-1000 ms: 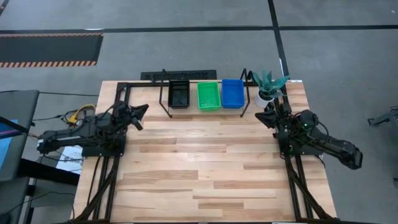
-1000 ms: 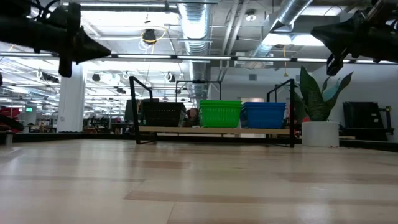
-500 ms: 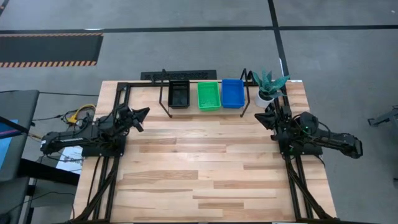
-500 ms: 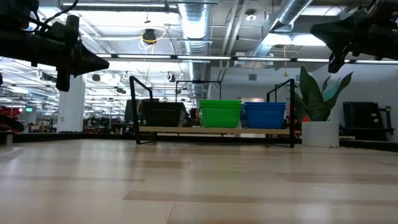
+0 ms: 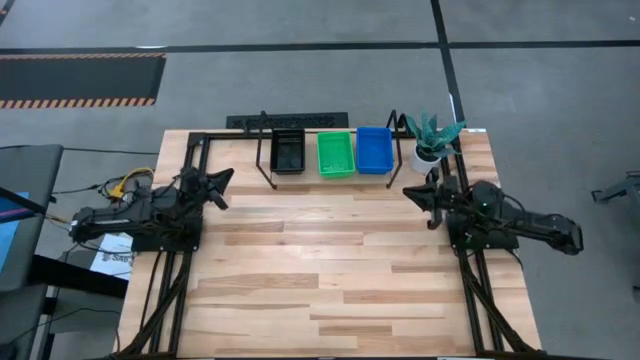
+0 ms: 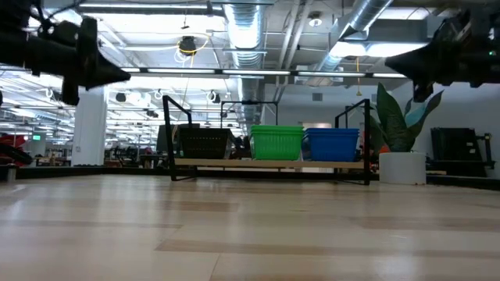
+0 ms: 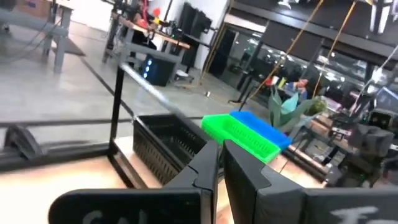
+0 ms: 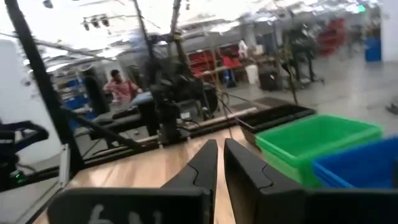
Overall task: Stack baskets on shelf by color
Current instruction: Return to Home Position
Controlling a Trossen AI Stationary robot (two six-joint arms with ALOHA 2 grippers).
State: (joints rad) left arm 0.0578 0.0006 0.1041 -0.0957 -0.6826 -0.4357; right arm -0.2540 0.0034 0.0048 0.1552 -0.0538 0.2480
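Baskets in three colour groups side by side on the shelf (image 6: 269,163), at the far edge of the tabletop (image 5: 330,270): black baskets (image 5: 288,152) on the left, green baskets (image 5: 336,154) in the middle, blue baskets (image 5: 374,150) on the right, close together. Number in each pile not countable from these views. No loose basket visible elsewhere on the tabletop. Sorting apparently finished, judging by that layout.

White plant pot (image 5: 428,153) with a spiky green plant just beside the shelf's right end.

Left end effector (image 5: 226,178) raised above the tabletop's left side, near the shelf's left front corner and apart from the black baskets. Fingers almost together, holding nothing. Right end effector (image 5: 408,191) raised above the right side, in front of the plant pot and the shelf's right end. Fingers likewise almost together, empty.

Likely risks, judged only from this layout:
- Right arm closest to trouble, with plant leaves and the shelf's wire leg near its tip.
- A sideways or forward swing on the way back enough to brush the leaves, tip the pot, or nudge the shelf and shake the blue pile.
- On the left, a similar clip of the shelf's black frame, enough to shift the black pile.
- Light plastic piles, probably easy to slide or topple from a jolt to the plank.

Safer path: straight back and away from the shelf, with no turn toward it.
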